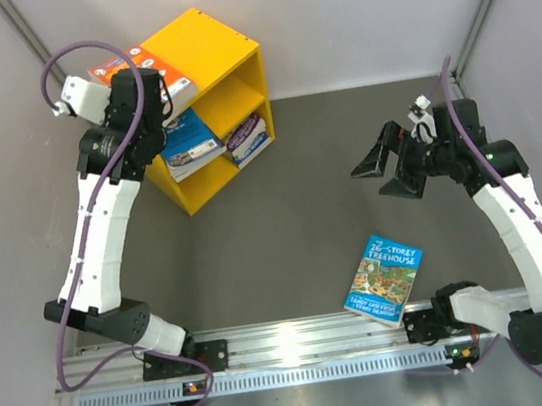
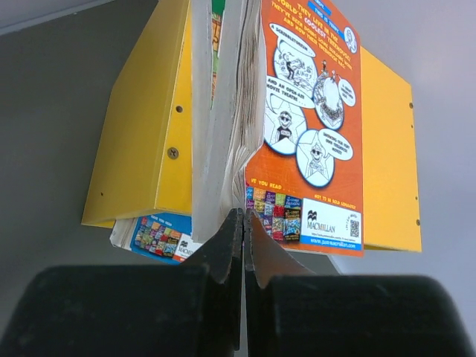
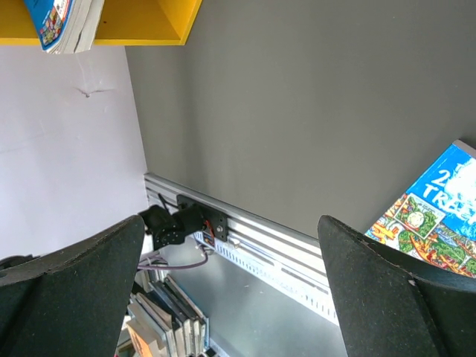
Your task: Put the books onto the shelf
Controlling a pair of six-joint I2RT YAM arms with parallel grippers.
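1. Yellow shelf (image 1: 214, 49) at 11 o'clock.
2. I see my left hand (image 2: 243, 223) clenched at the orange book (image 2: 309, 134)'s edge there.
3. Right hand (image 1: 386, 175) released, 3 o'clock; blue book (image 1: 385, 279) on worktop (image 1: 294, 220), 5 o'clock.

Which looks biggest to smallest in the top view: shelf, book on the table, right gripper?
1. Shelf.
2-3. Book on the table and right gripper look alike; gripper is nearer the camera, so unranked.

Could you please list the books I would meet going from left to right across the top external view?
First the orange book on top of the shelf → the blue book inside the shelf → the purple book beside it → the Treehouse book lying on the table.
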